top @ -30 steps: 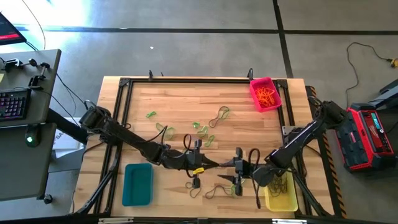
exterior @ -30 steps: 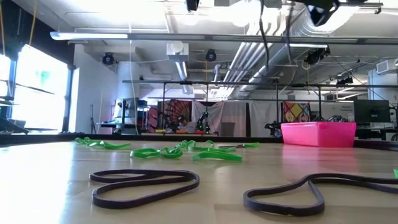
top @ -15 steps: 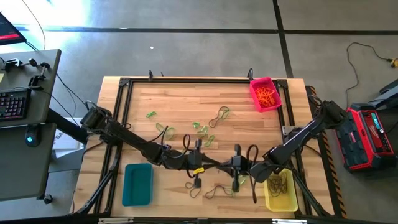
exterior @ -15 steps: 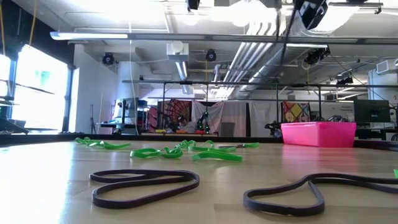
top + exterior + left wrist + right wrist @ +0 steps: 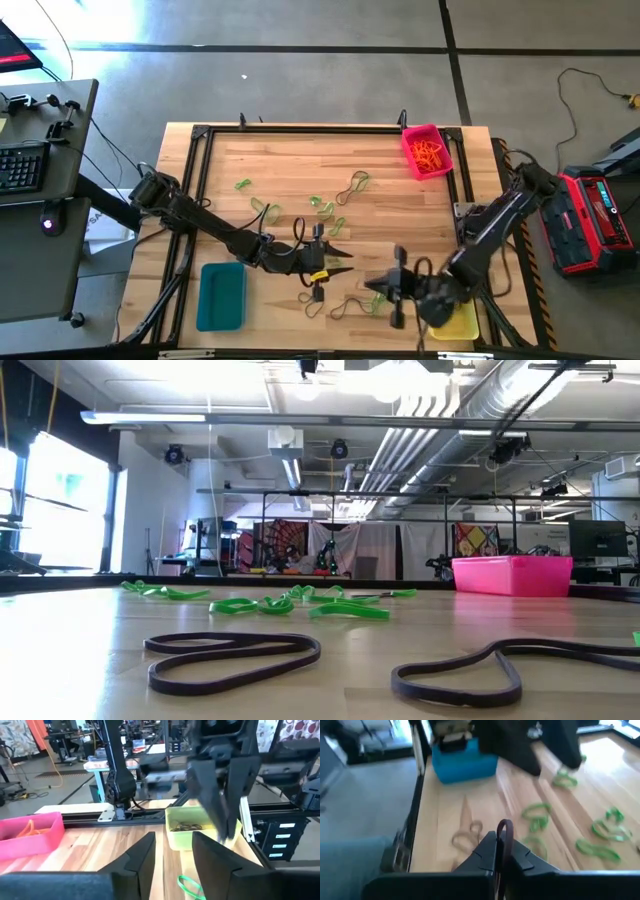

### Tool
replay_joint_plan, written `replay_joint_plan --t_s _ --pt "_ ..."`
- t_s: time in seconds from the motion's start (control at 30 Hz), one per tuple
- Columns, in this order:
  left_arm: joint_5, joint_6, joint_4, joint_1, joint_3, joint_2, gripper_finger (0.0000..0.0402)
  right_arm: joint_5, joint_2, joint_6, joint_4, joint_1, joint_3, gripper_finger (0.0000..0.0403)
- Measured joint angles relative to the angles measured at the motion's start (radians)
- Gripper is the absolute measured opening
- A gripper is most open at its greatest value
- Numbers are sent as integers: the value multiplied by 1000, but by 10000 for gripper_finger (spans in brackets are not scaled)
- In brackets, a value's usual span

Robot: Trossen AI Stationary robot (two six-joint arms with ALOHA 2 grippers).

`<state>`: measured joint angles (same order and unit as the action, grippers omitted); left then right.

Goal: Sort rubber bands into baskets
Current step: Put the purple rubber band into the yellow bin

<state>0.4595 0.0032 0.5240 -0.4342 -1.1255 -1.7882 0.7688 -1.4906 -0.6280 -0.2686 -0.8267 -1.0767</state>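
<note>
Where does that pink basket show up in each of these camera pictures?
High view: pink basket, the table's far right corner.
Low view, far right, beyond the green bands.
Left wrist view, at left.
Right wrist view: not in it.
Shared landmark: the green bands.

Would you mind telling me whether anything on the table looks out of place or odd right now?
Nothing stands out: loose rubber bands lie scattered mid-table awaiting sorting, the pink basket, teal basket and yellow basket sit upright, undamaged.
</note>
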Motion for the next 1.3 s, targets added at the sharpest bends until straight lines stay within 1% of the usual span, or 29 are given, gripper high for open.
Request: replay_joint_plan --t_s 0.07,0.17,0.27,0.37,0.43,0.57,0.67,0.77,0.83,0.93,1.07,1.17,1.3 --pt "0 0 -2 -1 0 0 129 6 0 -84 -146 -39 -50 1" --pt "-1 -1 -6 -1 0 0 133 8 0 -260 -376 -102 -115 1" --pt "-2 0 -15 -1 0 0 134 -35 0 -460 -577 -171 -160 0" --pt "-2 0 -22 -1 0 0 134 -125 0 -658 -733 -239 -181 0" --pt "-2 -2 -29 -1 0 0 134 -204 0 -776 -809 -280 -182 0" --pt "-4 -2 -31 -1 0 0 134 -370 0 -988 -922 -338 -162 0" --pt "-4 -1 -31 2 0 0 134 -466 0 -1097 -977 -362 -134 0" --pt "-4 -1 -31 4 0 0 134 -540 0 -1144 -997 -368 -95 0" --pt "-4 -2 -32 5 0 0 134 -577 0 -1145 -987 -367 -65 0" --pt "-4 -2 -32 5 0 0 134 -633 0 -1111 -961 -364 -16 0" --pt "-4 -2 -33 5 0 0 134 -707 0 -1076 -876 -363 46 4" --pt "-4 -2 -35 5 0 0 134 -769 0 -1077 -818 -355 74 25" --pt "-4 -1 -37 5 0 0 134 -776 0 -1083 -810 -334 73 79"
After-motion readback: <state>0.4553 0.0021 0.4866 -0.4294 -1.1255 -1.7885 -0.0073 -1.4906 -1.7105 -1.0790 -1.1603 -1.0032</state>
